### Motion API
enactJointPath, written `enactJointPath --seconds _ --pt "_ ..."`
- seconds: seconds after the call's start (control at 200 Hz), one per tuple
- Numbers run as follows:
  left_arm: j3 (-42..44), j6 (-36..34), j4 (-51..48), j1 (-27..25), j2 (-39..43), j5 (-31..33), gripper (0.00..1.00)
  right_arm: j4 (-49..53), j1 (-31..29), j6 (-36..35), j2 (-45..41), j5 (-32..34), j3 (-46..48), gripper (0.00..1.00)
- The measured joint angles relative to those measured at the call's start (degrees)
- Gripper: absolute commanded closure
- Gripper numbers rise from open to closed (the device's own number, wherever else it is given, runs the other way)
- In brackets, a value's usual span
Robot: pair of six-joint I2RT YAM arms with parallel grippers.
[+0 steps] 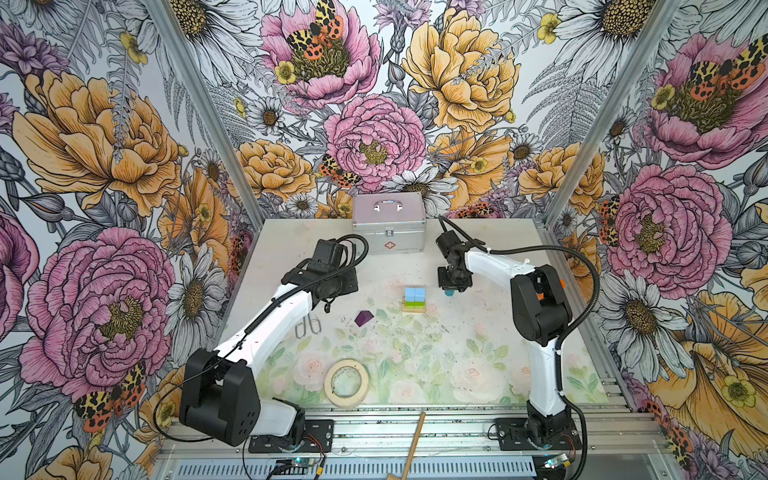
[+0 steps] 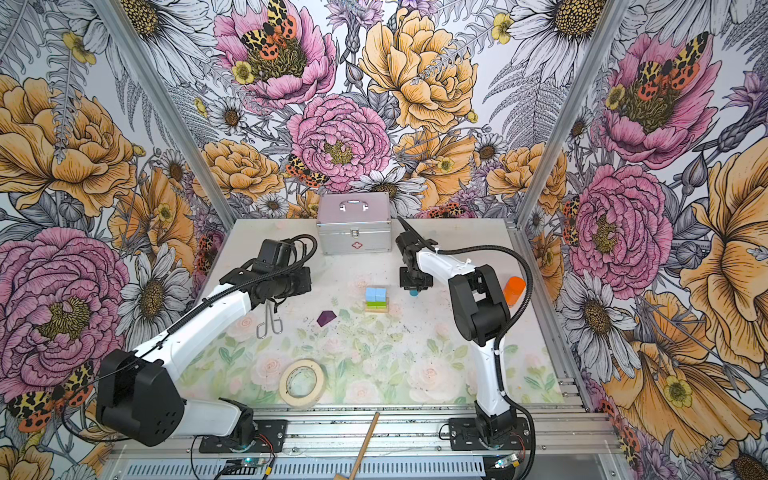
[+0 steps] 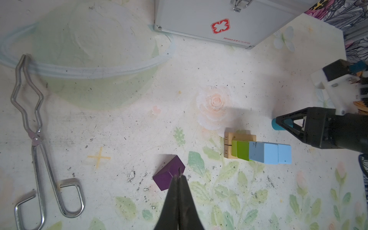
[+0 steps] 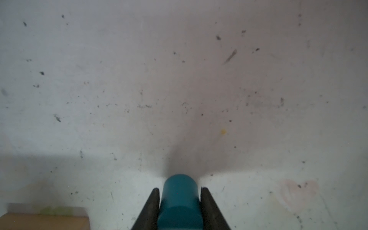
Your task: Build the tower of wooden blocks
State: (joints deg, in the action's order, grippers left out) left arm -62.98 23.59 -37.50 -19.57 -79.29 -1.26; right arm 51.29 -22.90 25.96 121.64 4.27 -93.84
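Teal cylinder [image 4: 180, 199] clamped by the right gripper [image 4: 180, 188], low beside the half-built tower [image 1: 414, 300]; left gripper [image 3: 179, 176] pinched shut, empty, near the purple roof block [image 3: 166, 177]. A shallow grip could let the cylinder slip and topple the blue cubes [image 1: 415, 294]

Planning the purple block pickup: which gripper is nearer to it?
Left. The left gripper is shut, close beside the purple block; the right gripper grips the cylinder on the far side of the stack.

Orange can [image 1: 562, 284] mostly hidden behind R arm [image 1: 536, 307]; teal cylinder [image 4: 180, 201] cut off at edge; tan bar [image 4: 45, 222] blurry
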Motion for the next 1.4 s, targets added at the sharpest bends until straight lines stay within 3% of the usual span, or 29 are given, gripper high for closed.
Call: enactJointPath --seconds 0.16,0.415,0.771,1.031,1.396 --pt "0.0 -0.1 0.0 0.0 0.0 0.0 0.98 7.0 -1.7 -1.9 -1.8 1.7 -3.5 1.00" --pt "1.0 -0.3 0.0 0.0 0.2 0.0 0.97 17.7 -7.7 -4.7 -6.1 3.2 -17.0 1.00" --pt "2.0 -0.7 0.1 0.4 1.5 0.3 0.96 30.7 -16.2 -6.4 -2.1 4.5 -33.7 1.00" --pt "3.1 -0.6 0.2 1.9 1.9 0.5 0.95 33.1 -19.1 -6.1 2.9 4.4 -34.3 1.00" --pt "3.2 -0.6 0.2 2.1 1.9 0.5 0.95 29.5 -19.2 -4.4 3.0 4.3 -31.0 1.00"
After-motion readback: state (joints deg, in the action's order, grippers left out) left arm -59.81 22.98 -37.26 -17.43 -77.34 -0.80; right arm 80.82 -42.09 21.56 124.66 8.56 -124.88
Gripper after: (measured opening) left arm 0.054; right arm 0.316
